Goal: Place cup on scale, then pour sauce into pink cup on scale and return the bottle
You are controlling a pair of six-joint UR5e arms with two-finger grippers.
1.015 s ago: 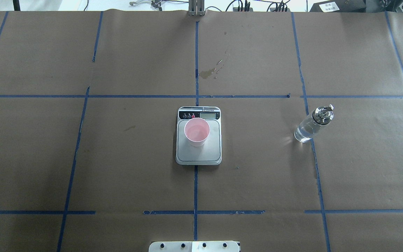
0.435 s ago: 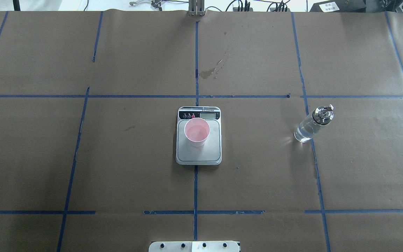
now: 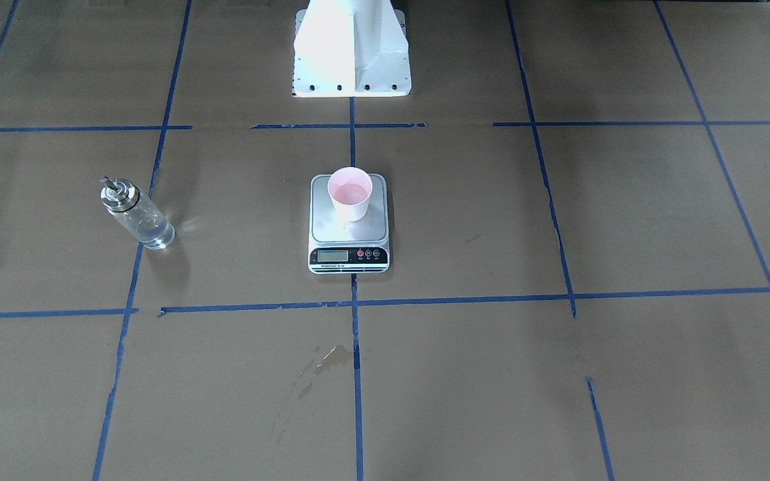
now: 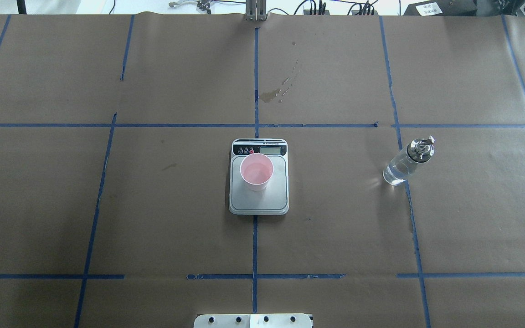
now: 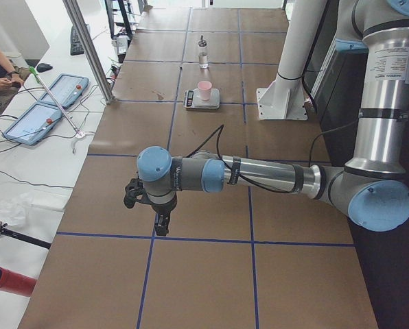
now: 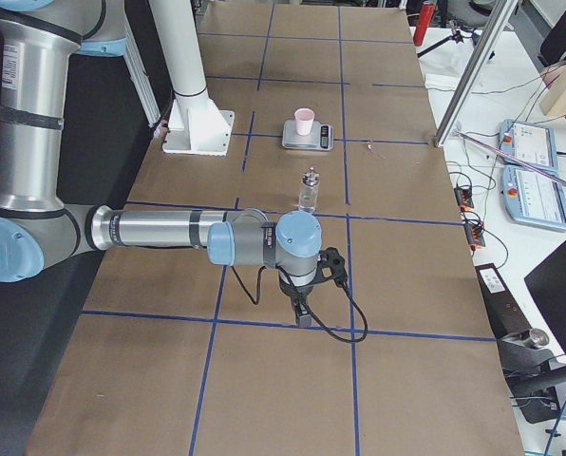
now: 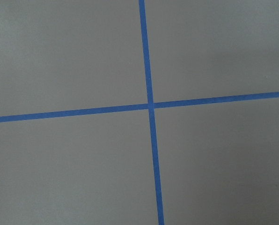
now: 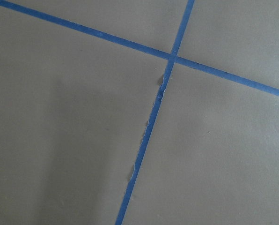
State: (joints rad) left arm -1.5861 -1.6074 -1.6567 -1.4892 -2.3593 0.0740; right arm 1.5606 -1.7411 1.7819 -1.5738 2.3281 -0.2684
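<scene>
Cup: the cup [image 4: 256,171] is standing upright on the scale [image 4: 259,202], on the half of the platform nearer to the display, and its pink inside is showing. I cannot tell if there is liquid in it.

Scale: it is lying flat at the middle of the table [image 4: 162,218], across the central tape line [image 4: 254,246]. Its display side is pointing away from the robot.

Bottle: the bottle [image 4: 401,166] is standing upright on the robot's right side of the table, touching a blue tape line. It is well apart from the scale, and nothing is holding it.

Sauce: the sauce [image 4: 393,176] is showing as clear liquid through the glass. Its level is hard to read.

Left gripper: the left gripper [image 5: 160,223] is hanging over the brown paper far out toward the table's left end, pointing down. The cup and the scale are lying well apart from it. Its fingers are spread. Its wrist camera is seeing only paper and a tape cross [image 7: 150,105].

Right gripper: the right gripper [image 6: 302,313] is hanging over the paper toward the table's right end, also pointing down. The bottle is standing between it and the scale, clearly apart from it. Its fingers are spread. Its wrist camera is seeing only paper and crossing tape [image 8: 173,57].

Stain: a dried stain [image 4: 269,95] is lying beyond the scale, beside the central line.
</scene>
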